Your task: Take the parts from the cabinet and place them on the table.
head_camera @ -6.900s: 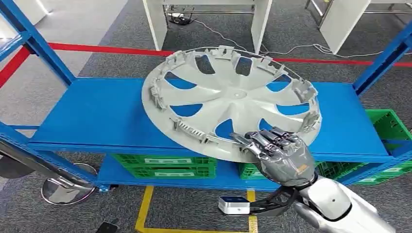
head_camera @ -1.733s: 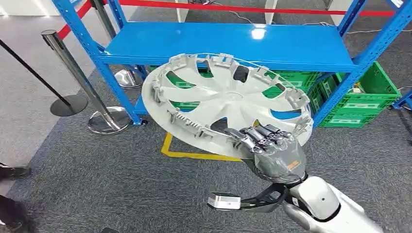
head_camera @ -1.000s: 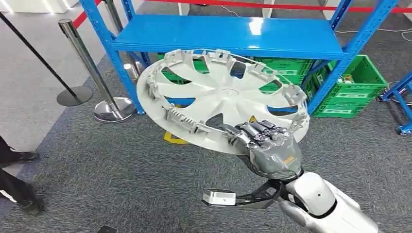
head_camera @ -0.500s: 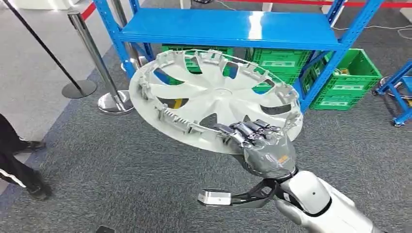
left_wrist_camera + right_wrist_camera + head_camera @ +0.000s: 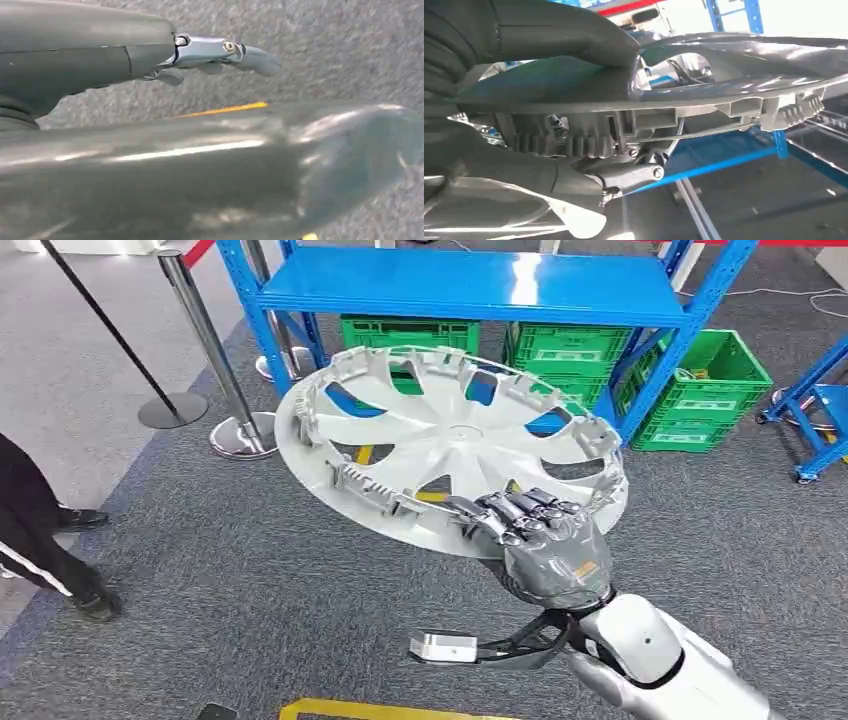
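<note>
The right hand (image 5: 545, 550) is seen nearest, with its fingers (image 5: 520, 515) closed over the near rim of the hubcap (image 5: 450, 445) and its thumb (image 5: 574, 35) pressed on the other face. The hubcap is light grey, round, with curved spokes and clips along its rim; it is held tilted above the grey carpet (image 5: 250, 590). Behind it the blue cabinet (image 5: 480, 285) is seen. The left hand's fingers lie open.

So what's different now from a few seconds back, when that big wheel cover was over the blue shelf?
The robot has backed away from the shelf with the wheel cover, which now hangs over grey carpet instead of the shelf board. A person's legs have come into view on the left. Unchanged: the right hand grips the cover's near rim, and the cover stays tilted.
</note>
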Robot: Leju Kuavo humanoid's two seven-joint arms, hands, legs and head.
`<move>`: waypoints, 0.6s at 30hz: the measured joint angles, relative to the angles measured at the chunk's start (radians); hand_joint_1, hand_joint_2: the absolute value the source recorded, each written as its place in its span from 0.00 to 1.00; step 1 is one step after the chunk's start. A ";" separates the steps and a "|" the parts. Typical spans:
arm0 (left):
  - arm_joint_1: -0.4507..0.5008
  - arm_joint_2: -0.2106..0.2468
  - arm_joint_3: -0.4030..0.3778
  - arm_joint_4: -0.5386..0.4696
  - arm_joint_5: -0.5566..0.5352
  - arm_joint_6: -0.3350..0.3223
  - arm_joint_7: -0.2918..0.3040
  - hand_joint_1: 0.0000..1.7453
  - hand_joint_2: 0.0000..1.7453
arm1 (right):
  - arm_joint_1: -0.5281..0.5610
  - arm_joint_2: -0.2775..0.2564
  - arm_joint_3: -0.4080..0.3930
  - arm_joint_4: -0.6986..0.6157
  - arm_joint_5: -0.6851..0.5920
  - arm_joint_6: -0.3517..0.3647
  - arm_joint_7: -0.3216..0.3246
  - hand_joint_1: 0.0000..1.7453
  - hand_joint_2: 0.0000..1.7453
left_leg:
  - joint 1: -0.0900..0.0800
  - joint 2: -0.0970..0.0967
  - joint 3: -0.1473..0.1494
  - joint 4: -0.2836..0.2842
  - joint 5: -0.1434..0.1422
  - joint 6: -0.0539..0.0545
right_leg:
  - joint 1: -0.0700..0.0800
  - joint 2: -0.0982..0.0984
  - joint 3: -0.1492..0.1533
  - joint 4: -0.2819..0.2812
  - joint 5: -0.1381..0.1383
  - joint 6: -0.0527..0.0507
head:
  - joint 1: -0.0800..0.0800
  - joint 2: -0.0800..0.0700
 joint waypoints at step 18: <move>-0.029 0.014 -0.055 0.020 0.047 -0.031 -0.043 0.00 0.00 | 0.001 0.005 0.001 0.008 0.010 -0.018 -0.009 1.00 1.00 | 0.012 0.000 0.176 -0.010 -0.180 0.029 | -0.012 -0.004 -0.226 0.107 0.087 0.029 | -0.002 0.000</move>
